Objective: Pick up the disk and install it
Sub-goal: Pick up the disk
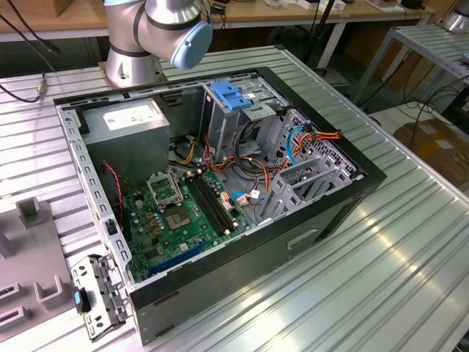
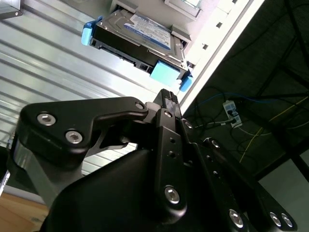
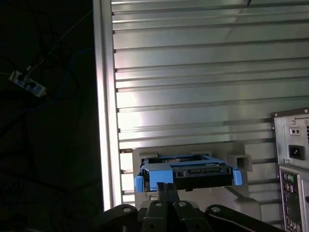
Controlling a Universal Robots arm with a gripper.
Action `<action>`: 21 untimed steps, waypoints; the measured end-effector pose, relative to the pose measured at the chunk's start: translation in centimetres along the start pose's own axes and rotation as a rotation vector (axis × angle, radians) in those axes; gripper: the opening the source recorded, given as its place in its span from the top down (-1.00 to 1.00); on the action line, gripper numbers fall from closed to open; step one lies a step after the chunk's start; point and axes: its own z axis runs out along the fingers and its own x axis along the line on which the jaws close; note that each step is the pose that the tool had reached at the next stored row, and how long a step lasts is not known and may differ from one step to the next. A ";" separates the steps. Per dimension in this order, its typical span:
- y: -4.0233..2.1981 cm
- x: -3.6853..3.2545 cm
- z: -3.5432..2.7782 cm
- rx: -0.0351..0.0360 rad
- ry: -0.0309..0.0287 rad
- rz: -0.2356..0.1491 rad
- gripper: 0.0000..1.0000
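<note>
- The pincer (image 2: 167,94) (image 3: 167,186) is clenched, its two black fingertips pressed together with nothing between them.
- The disk (image 2: 137,34) (image 3: 200,176) lies straight ahead of the fingertips, upright, with its white-and-blue label face sideways and its connector edge turned toward the pincer.
- Blue side rails (image 2: 164,73) (image 3: 159,180) clip along the disk's flanks; the nearest blue tab is just beyond the fingertips. Whether the tips touch it is hard to say from either wrist view.
- The disk rests on a pale grey holder (image 3: 193,153), which stands on the slatted metal table (image 3: 193,72) (image 2: 48,63) under and ahead of the pincer.
- To one side of the pincer the table's edge runs close by, and past it a power strip (image 3: 26,83) (image 2: 231,112) lies on the dark floor.
- On the pincer's other side, in the first wrist view, the rear panel of the computer case (image 3: 292,169) stands near the holder but apart from it.
- In the exterior view the same case (image 1: 293,227) lies open on the table (image 1: 396,279), showing the green motherboard (image 1: 176,220), the grey power supply (image 1: 135,136) and a metal drive cage (image 1: 220,128) topped by a blue bracket (image 1: 229,95).
- The arm's base (image 1: 135,62) stands behind the case in that view.
- The disk is outside the case, on its holder.
</note>
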 end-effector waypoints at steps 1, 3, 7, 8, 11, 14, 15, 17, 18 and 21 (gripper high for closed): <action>0.00 0.01 0.00 -0.0003 0.0009 -0.019 0.79; 0.00 0.00 0.02 -0.0014 0.0028 -0.067 0.79; 0.00 0.00 0.04 -0.0033 0.0072 -0.164 0.79; 0.00 0.00 0.05 -0.0036 0.0080 -0.181 0.79; 0.00 0.00 0.08 -0.0046 0.0108 -0.245 0.79; -0.01 0.00 0.13 -0.0063 0.0146 -0.332 0.79; -0.01 0.00 0.14 -0.0069 0.0160 -0.362 0.79; -0.01 0.00 0.17 -0.0078 0.0175 -0.400 0.79; -0.01 0.00 0.19 -0.0083 0.0186 -0.425 0.79; -0.01 0.00 0.25 -0.0093 0.0211 -0.480 0.79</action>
